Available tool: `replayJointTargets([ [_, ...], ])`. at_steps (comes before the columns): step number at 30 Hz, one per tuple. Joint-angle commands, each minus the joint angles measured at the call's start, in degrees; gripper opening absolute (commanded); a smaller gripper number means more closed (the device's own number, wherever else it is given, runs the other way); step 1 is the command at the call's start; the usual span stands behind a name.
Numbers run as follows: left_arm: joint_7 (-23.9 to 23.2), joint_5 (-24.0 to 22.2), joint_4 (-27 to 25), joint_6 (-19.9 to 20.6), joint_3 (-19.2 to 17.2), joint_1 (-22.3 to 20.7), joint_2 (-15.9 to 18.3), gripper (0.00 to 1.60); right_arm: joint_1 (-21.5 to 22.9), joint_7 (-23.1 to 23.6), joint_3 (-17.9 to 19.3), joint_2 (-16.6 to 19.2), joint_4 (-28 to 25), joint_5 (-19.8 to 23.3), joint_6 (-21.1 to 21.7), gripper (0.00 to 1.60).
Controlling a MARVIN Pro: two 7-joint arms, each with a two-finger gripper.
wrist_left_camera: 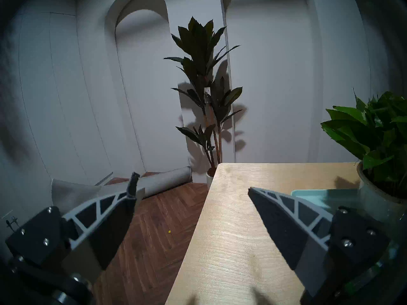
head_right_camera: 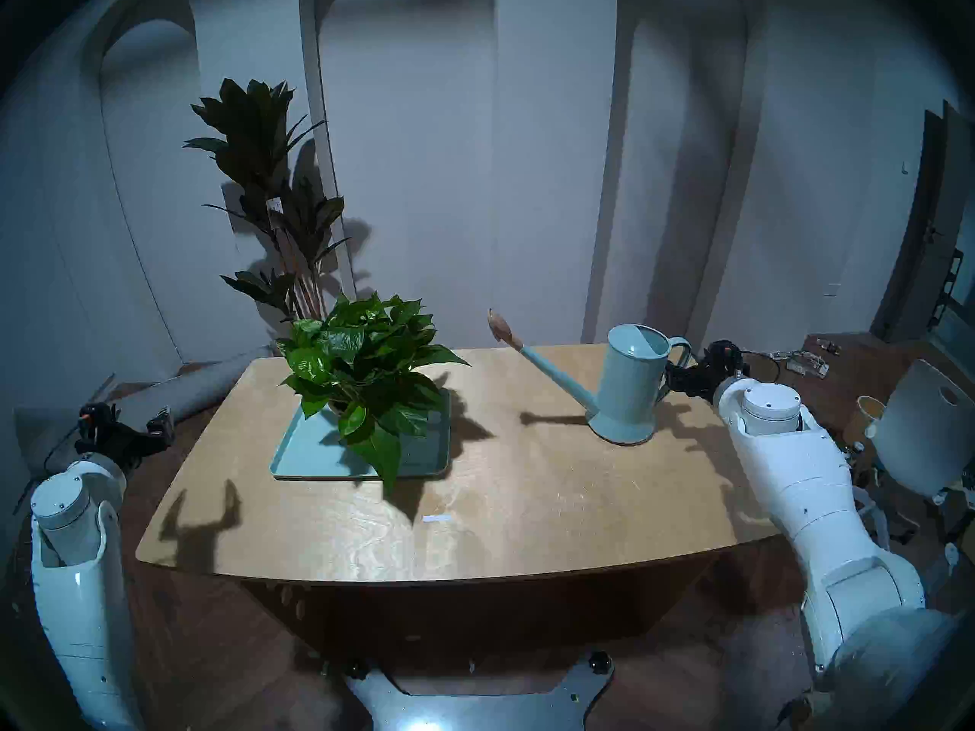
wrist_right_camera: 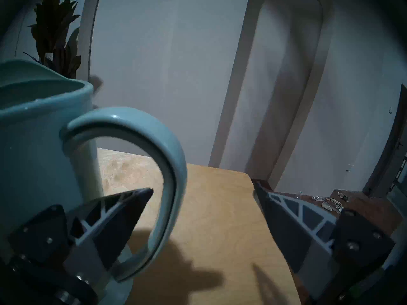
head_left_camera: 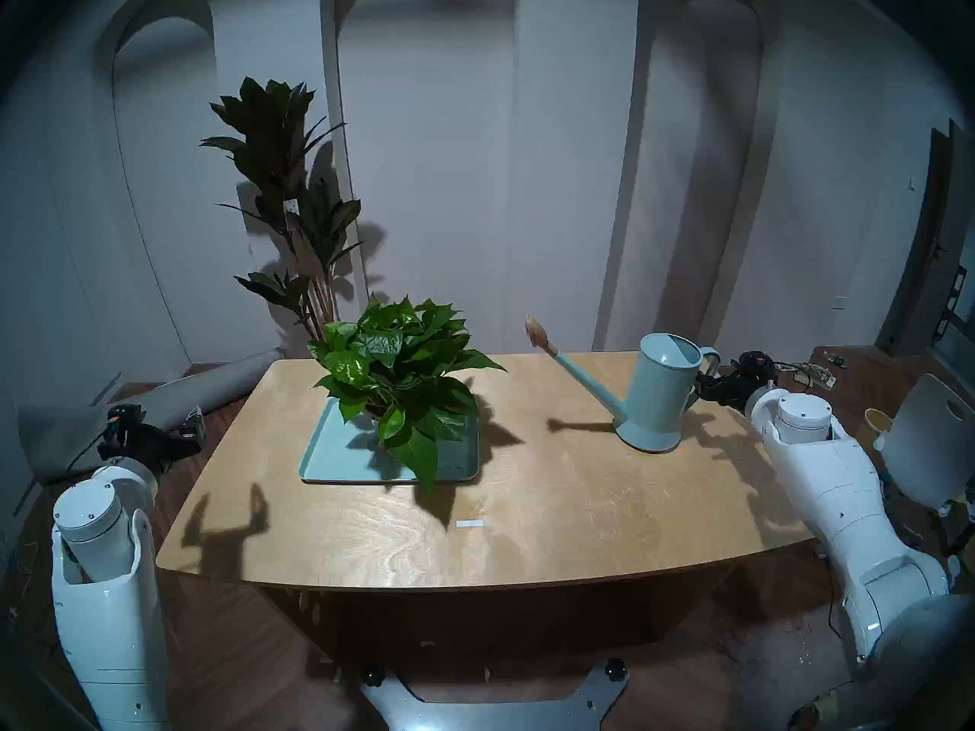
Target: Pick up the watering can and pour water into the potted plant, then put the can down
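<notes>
The left end effector hangs off the left edge of the surface, its fingers spread wide with nothing between them. Just to its right, the potted plant sits on a pale tray — a low mound of glossy green leaves that hides most of the pot and droops over the tray's front rim. The leaves are soft and will bend under a spout, so the pour probably wants to come from above the crown.

Further right, well apart from the plant, the watering can stands upright on its flared base, its thin spout angled up toward the plant and ending in a tan rose head. It looks like rigid, smooth enamelled metal — likely slippery, and heavy if filled, though its water level cannot be seen. The long spout will lever the weight forward when tilted.

The loop handle is the obvious place to hold. The right end effector is at it, fingers spread: one fingertip pokes through the loop, the other outside, not yet closed on the band.
</notes>
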Motion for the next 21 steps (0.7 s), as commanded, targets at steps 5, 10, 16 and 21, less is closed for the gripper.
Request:
replayJointTargets([
  [5,-0.1,0.0,-1.1,-0.2,0.0,-0.3,0.3,1.60,7.5,1.2,-1.3,-2.9,2.9,-1.8,-2.6,1.60],
  [10,-0.1,0.0,-1.1,-0.2,0.0,-0.3,0.3,1.60,11.0,3.1,-2.8,-3.7,7.8,-2.5,-5.1,1.60],
  [16,-0.2,0.0,-1.2,-0.2,0.0,-0.2,0.3,1.60,9.6,5.8,-2.2,-3.2,8.0,-1.8,-10.1,1.60],
  [21,-0.2,0.0,-1.3,-0.1,0.0,-0.2,0.3,1.60,5.0,10.7,1.4,-2.2,6.5,3.0,-12.6,0.00],
])
